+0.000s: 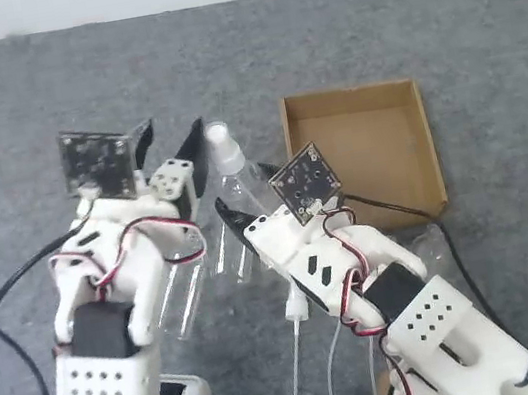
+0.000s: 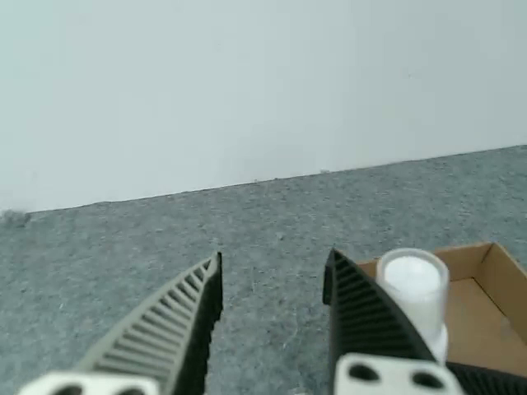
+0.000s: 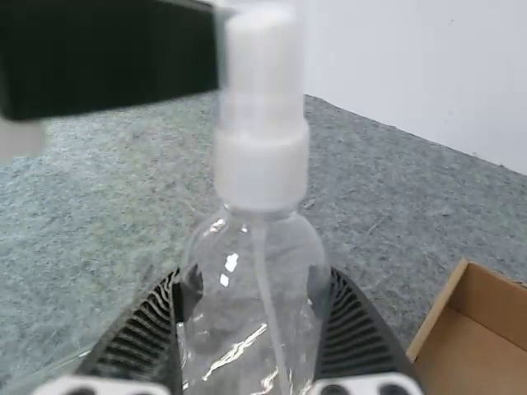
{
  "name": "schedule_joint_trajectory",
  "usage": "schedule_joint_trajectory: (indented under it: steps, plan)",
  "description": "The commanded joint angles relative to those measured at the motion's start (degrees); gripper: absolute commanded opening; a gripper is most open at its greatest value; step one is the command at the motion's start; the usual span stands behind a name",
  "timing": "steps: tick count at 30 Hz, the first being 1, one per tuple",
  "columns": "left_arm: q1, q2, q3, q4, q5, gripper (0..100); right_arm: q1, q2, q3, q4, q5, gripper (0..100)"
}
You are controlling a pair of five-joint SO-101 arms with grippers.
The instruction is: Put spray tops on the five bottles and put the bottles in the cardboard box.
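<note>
A clear bottle (image 1: 239, 186) with a white spray top (image 1: 221, 144) stands upright, and my right gripper (image 1: 250, 197) is shut on its body. In the right wrist view the bottle (image 3: 251, 288) sits between the ribbed fingers (image 3: 140, 341) with the spray top (image 3: 259, 148) above. My left gripper (image 1: 171, 137) hangs open just left of that spray top, nothing between its fingers. In the left wrist view the left gripper (image 2: 274, 271) gapes over carpet, with the spray top (image 2: 416, 288) beside one finger. The cardboard box (image 1: 408, 148) lies right of the bottle.
More clear bottles (image 1: 184, 292) lie on the grey carpet under the arms. Loose spray tops with long tubes (image 1: 295, 349) lie near the front between the arms. A black cable (image 1: 8, 332) runs at the left. The box (image 3: 482, 321) looks empty inside.
</note>
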Motion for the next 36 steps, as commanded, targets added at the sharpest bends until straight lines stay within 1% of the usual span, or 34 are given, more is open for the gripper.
schedule_joint_trajectory:
  steps: [1, 4, 6, 9, 11, 14, 17, 19, 22, 25, 27, 31, 36]
  plan:
    - [0.4, 3.5, -3.0, -2.9, -0.7, 18, -0.6, 0.0, -0.6, 1.2, -0.8, 0.6]
    - [-4.3, 3.5, -4.9, -2.0, -0.7, 18, -0.1, -0.4, -1.1, 2.5, -0.8, 0.6]
    - [-7.5, 1.4, -5.5, 1.5, -0.7, 19, 0.6, -0.4, -1.2, 2.1, -0.8, 0.6]
    - [-10.4, -5.8, -3.3, 9.1, -0.7, 19, 1.5, 0.0, -3.6, 2.4, -0.9, 0.6]
    - [-10.5, -11.5, 1.5, 10.1, -0.6, 19, 2.6, 0.3, -6.7, 2.7, -0.9, 0.6]
    - [-8.4, -18.7, 9.9, 10.0, -1.8, 19, 5.1, 1.8, -12.0, 3.5, -0.8, 0.6]
    - [-3.2, -23.6, 16.7, 10.0, -5.6, 19, 7.8, 6.8, -19.4, 6.0, -1.1, 0.6]
    - [0.8, -25.8, 19.6, 10.1, -6.5, 19, 8.4, 11.6, -24.6, 7.0, -1.1, 0.6]
    - [4.2, -28.2, 21.4, 10.5, -6.6, 26, 8.0, 18.4, -31.6, 9.4, -1.2, 0.6]
    - [4.8, -29.7, 23.3, 10.0, -5.7, 33, 6.5, 23.3, -36.1, 11.2, -1.2, 0.6]
    - [4.9, -30.0, 24.0, 8.8, -3.9, 35, 4.3, 25.1, -37.8, 13.3, -1.7, 0.6]
    - [4.6, -30.0, 27.2, 4.3, -3.3, 35, 0.6, 23.9, -38.8, 19.7, -3.8, 0.6]
    - [4.6, -30.0, 29.1, 2.2, -3.6, 35, 0.5, 17.1, -38.4, 25.6, -3.8, 0.6]
